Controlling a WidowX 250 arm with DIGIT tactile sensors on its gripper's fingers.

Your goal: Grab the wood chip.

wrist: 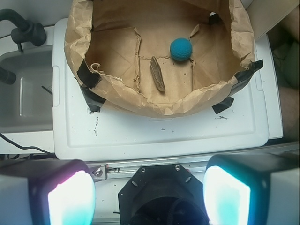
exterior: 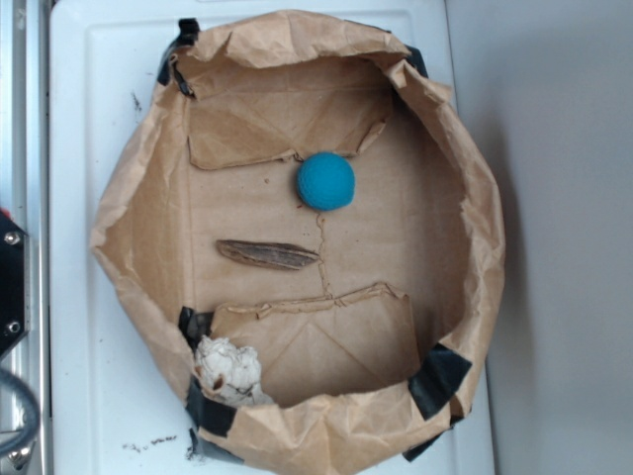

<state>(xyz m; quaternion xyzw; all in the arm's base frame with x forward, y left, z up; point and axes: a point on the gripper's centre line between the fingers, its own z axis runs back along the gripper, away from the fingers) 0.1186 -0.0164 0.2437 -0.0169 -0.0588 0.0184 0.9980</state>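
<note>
In the overhead view, a white paper wad sits at the near left of a rolled-down brown paper bag, pressed against the bag's wall beside a strip of black tape. The bag rests on a white plastic lid. On the bag's flat floor, about in the middle, lies the wood chip, flat and running left to right, with its pointed ends clear of the walls. It touches neither of the other two things. Just to the right and farther back sits a blue ball, near the chip but apart from it.

In the wrist view, a grey sink with a dark tap stands at the left, next to the white lid. The chip lies lengthwise in the bag, with the ball to its right. The gripper hangs outside the bag, on the near side and well apart from the chip. Its two fingers are spread wide with nothing between them.
</note>
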